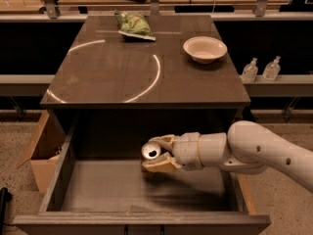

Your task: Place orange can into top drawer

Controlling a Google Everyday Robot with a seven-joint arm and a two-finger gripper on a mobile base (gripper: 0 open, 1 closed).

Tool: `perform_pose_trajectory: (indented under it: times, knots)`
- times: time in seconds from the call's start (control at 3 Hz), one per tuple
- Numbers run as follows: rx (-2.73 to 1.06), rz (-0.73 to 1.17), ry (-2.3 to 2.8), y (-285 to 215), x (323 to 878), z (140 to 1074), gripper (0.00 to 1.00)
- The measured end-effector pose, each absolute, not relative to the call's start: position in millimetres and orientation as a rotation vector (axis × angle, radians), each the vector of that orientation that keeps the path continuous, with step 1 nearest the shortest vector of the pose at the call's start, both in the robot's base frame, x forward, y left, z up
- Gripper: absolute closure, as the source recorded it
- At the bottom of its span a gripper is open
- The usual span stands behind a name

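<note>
Clamped shut on the orange can (150, 151) with the pincer (159, 153), low inside the open top drawer (105, 192), about mid-width and toward the far half, reached in from the right. Lower gently to set the can base on the bare drawer bottom, perhaps touching already, hard to tell in the shadow beneath. Level the can first: tilted now, silver top turned up and toward the near left, so likely to topple and roll if released at this lean. Spread the fingers (159, 166) only once seated flat, then withdraw up and to the right, clear of the right drawer wall and of the counter (112, 75) edge above. Avoid nudging the can on the way out. Small cylindrical drink can, orange-brown label mostly hidden behind the pale fingers, silver top with dark pull-tab opening in plain sight. Light, smooth and hard-sided by the look, so prone to slipping or rolling. On the counter, well apart from all this: green chip bag (134, 24) at the far edge, pale bowl (205, 49) far right.
</note>
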State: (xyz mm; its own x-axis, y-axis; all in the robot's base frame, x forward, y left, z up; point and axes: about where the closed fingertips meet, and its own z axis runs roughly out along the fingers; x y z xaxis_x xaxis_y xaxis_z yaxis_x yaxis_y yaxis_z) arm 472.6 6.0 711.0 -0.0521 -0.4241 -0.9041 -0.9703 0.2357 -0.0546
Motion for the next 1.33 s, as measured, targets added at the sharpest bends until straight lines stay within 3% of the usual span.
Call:
perform_pose_trajectory:
  times: [0.33,1.33]
  knots:
    - [-1.329,0.774,1.647,9.8,477.1,697.9,0.87]
    - [-1.309,0.778,1.676,17.6,474.6,681.6,0.17]
